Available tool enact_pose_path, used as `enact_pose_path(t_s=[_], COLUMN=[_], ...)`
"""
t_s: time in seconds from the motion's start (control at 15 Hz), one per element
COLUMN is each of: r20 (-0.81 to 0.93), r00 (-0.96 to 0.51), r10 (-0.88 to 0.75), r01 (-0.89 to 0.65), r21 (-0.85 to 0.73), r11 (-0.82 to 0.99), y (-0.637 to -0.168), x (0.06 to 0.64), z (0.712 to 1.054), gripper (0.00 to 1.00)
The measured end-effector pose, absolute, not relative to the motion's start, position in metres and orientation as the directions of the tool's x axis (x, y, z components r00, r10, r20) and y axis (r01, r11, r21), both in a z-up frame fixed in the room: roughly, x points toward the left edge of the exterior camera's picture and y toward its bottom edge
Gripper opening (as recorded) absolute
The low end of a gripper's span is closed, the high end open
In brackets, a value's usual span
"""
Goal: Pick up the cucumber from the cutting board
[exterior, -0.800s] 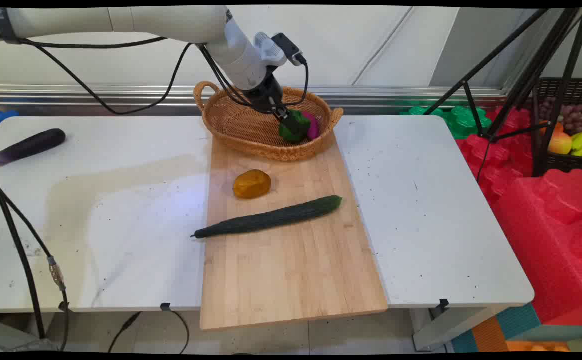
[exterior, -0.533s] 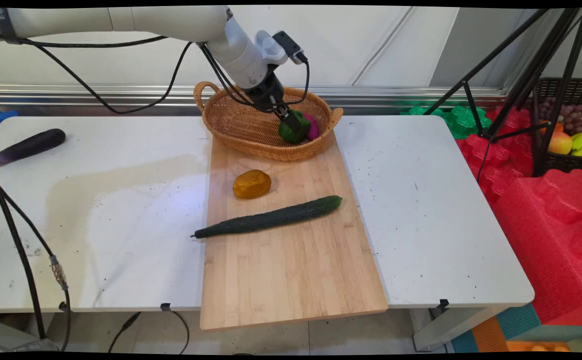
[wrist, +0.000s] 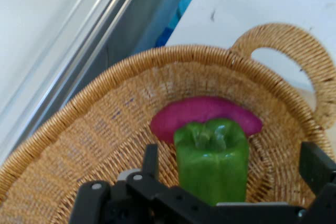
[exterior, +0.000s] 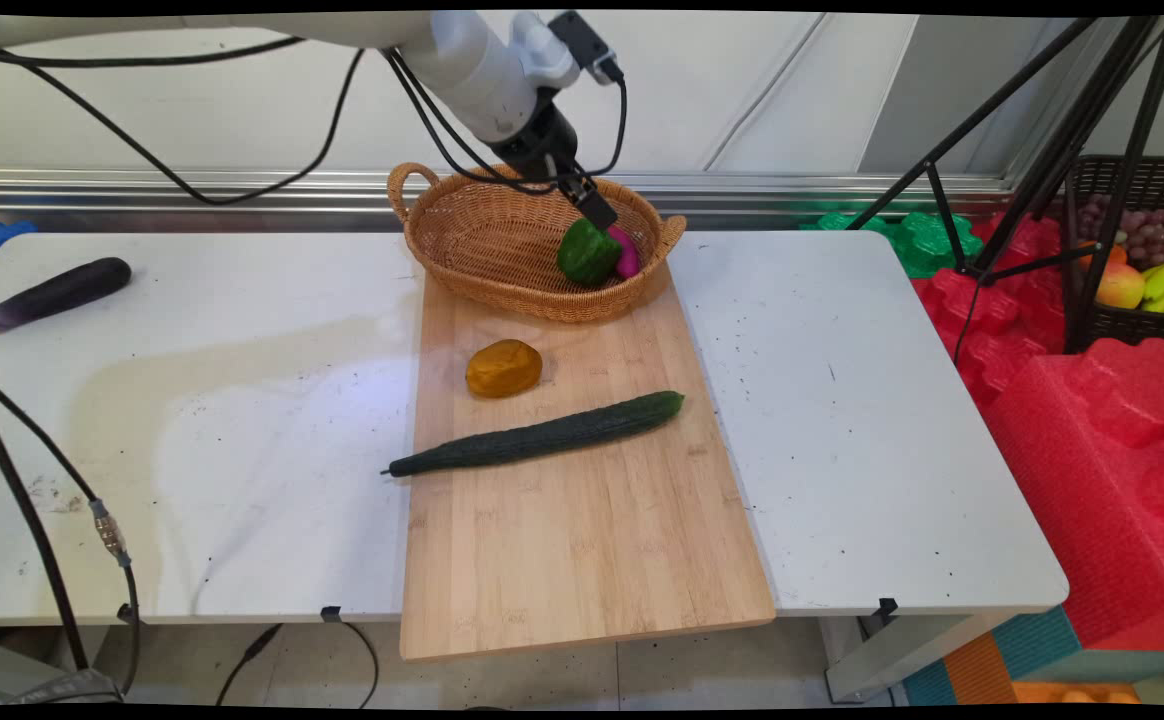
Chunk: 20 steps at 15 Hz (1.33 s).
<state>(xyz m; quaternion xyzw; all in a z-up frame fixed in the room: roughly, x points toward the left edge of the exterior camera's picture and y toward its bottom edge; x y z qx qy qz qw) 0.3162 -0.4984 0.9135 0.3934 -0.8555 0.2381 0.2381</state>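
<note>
The green pepper (exterior: 589,253) lies inside the wicker basket (exterior: 532,300), touching a pink vegetable (exterior: 626,254), and the gripper (exterior: 599,212) hangs just above it with fingers (wrist: 151,158) wide apart, not touching; being smooth and rounded, it probably rolls at any sideways brush

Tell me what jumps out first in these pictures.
The green pepper lies in the wicker basket at the table's far side, against a magenta vegetable, with the open gripper just above it. In front, a long cucumber lies across the wooden board near a yellow-brown lump.
</note>
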Motion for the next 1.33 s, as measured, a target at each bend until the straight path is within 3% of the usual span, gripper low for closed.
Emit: enact_pose_path(t_s=[0.33, 0.6, 1.0, 1.33], r20=[0.647, 0.657, 0.617, 0.579], r00=[-0.577, -0.597, -0.628, -0.644], r10=[-0.498, -0.460, -0.474, -0.500], r01=[-0.774, -0.740, -0.699, -0.694], r21=[-0.237, -0.229, -0.180, -0.167], r11=[0.587, 0.633, 0.692, 0.701], y=[-0.460, -0.399, -0.314, -0.293], x=[0.312, 0.310, 0.312, 0.309], z=[0.952, 0.974, 0.974, 0.960], gripper=[1.00, 1.00, 1.00, 1.00])
